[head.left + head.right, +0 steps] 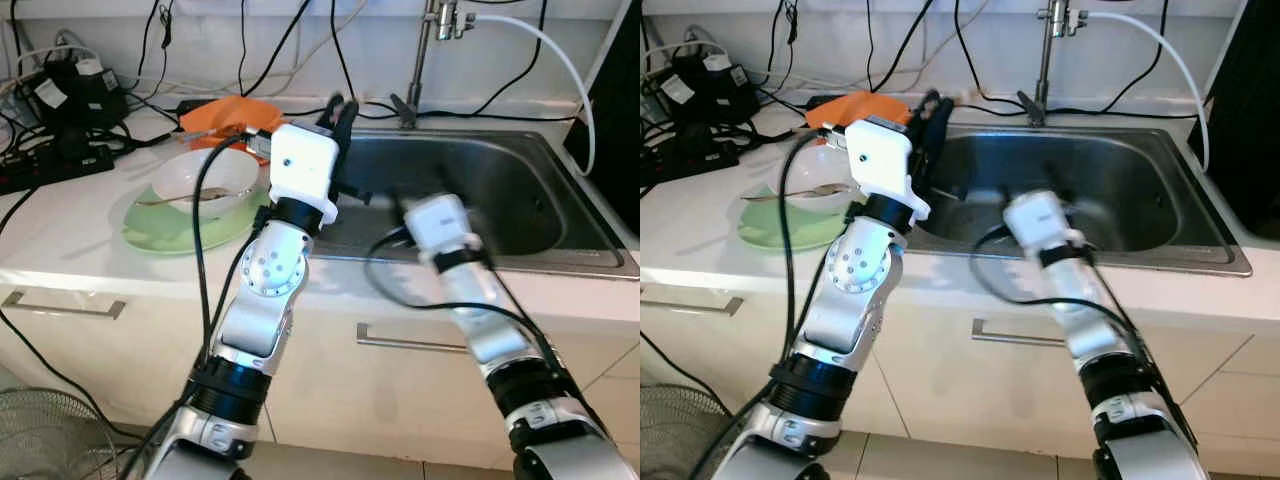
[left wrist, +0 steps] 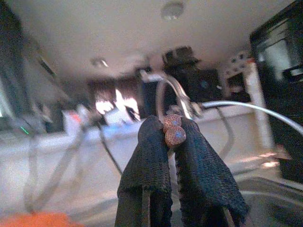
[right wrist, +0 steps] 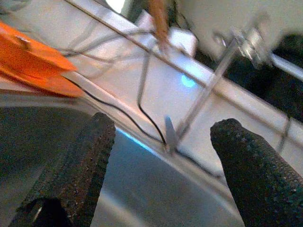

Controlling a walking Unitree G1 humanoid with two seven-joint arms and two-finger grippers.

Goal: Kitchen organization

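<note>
A white bowl with a utensil laid across it sits on a green plate on the counter, left of the steel sink. An orange cloth lies behind the bowl. My left gripper is raised at the sink's left rim, pointing up and shut; in the left wrist view its fingertips grip two small things with round reddish ends. My right arm, blurred, reaches over the sink's front edge. Its gripper is open above the basin, facing the faucet's base.
A faucet with a white hose stands behind the sink. Power strips and tangled black cables crowd the counter's back left. A dark appliance borders the sink's right. Drawers with handles lie below; a fan stands low left.
</note>
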